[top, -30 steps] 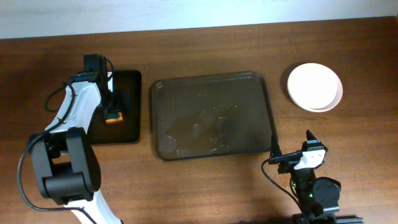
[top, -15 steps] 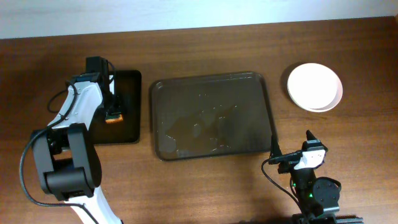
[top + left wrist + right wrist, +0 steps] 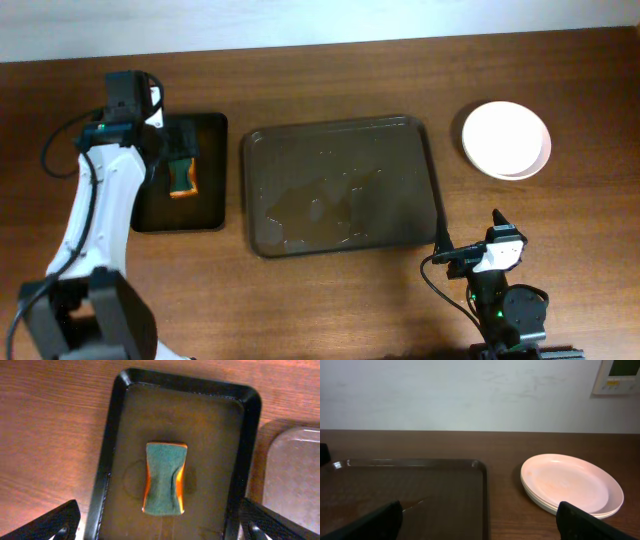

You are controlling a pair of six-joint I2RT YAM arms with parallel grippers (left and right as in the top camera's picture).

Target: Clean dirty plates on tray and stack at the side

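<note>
The two plates [image 3: 505, 139] sit in one stack on the bare desk [image 3: 330, 310], at the far right, well apart from the right edge of the brown tray [image 3: 400, 150]. The top plate shows plain white in the overhead view and faintly pinkish from the right wrist, with no smear on it. The brown tray lies in the middle of the desk, and wet streaks and patches glint across its floor.

To its left, just beside it, is a smaller black tray [image 3: 120, 420]. A sponge [image 3: 164, 478] lies flat near the middle of that tray, green scouring side up, with orange showing along its edges.

The left claw [image 3: 159, 504] hangs above the sponge with its fingers spread wide to either side, gripping nothing.

The right claw [image 3: 479, 510] is at the near right of the desk, also spread wide and empty. It points toward the far wall, with the brown tray's corner and the plate stack ahead of it.
</note>
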